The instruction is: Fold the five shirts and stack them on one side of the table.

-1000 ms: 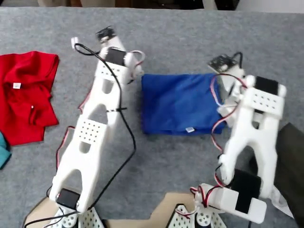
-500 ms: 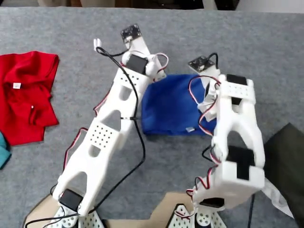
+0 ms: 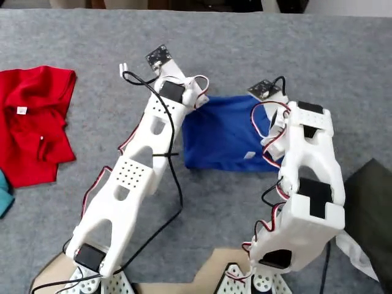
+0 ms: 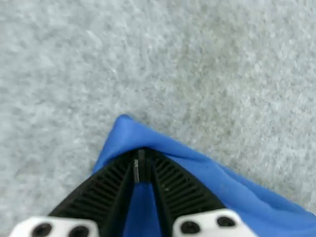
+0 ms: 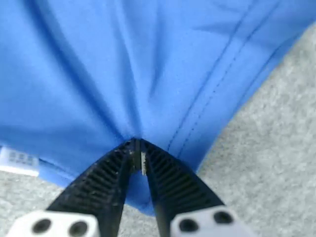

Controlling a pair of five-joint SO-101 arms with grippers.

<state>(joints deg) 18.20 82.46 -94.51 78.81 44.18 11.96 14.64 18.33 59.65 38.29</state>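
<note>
Blue shirt (image 3: 223, 135) lies on the table (image 3: 343, 67) between the arms in the high view, a red shirt (image 3: 33, 122) well apart; the left wrist view adds the left fingers (image 4: 109, 190) pinched tight on its corner, the right wrist view the right fingers (image 5: 106, 177) pinching a fold.

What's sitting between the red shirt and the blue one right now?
No other garment. In the high view there is just bare grey table between the red shirt and the blue shirt, with the left arm crossing above it.
</note>
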